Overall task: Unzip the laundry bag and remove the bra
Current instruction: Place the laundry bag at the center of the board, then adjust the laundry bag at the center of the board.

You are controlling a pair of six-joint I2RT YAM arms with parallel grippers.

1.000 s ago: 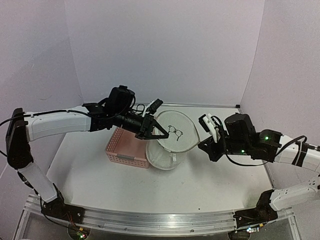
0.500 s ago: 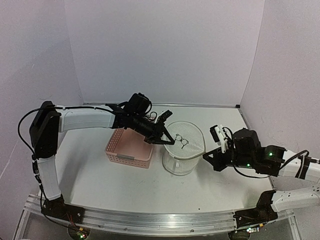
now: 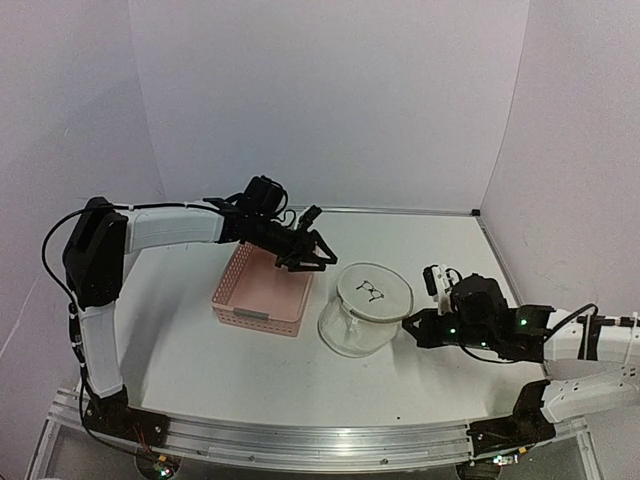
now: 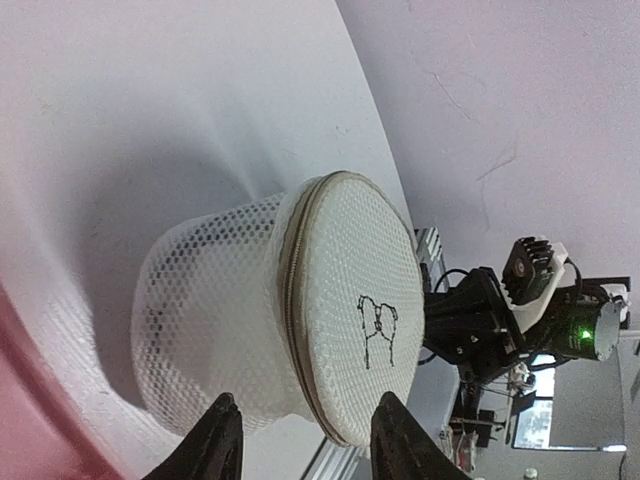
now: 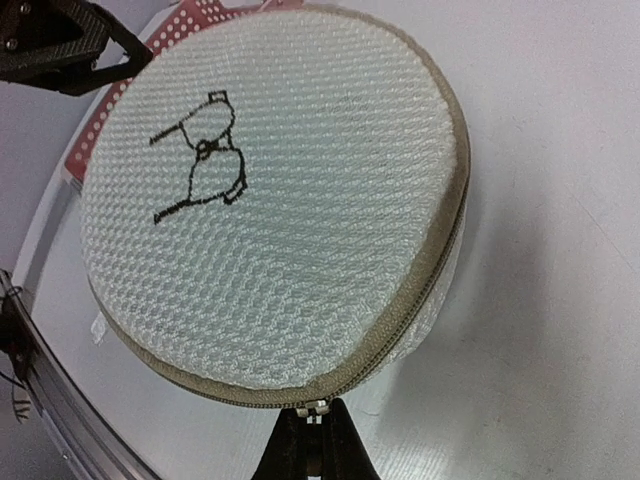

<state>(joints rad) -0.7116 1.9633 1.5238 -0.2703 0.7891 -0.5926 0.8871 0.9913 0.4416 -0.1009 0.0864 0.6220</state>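
Note:
The white mesh laundry bag (image 3: 350,325) stands on the table with its round face and black bra drawing up. Its tan zipper runs shut round the rim (image 5: 420,290). My right gripper (image 3: 413,326) is at the bag's right side, shut on the metal zipper pull (image 5: 316,407), seen between the fingers in the right wrist view (image 5: 315,435). My left gripper (image 3: 318,256) is open and empty, hanging over the pink basket's far right corner, a little left of the bag (image 4: 340,300). Its fingertips (image 4: 222,425) frame the bag without touching it. The bra is hidden.
The pink slotted basket (image 3: 262,298) stands just left of the bag, almost touching it. White walls close the back and both sides. The table's front rail (image 3: 320,440) runs along the near edge.
My left gripper has let go of the bag's rim and pulled back left over the basket. The bag has settled lower on the table. My right gripper came down with the zipper pull.

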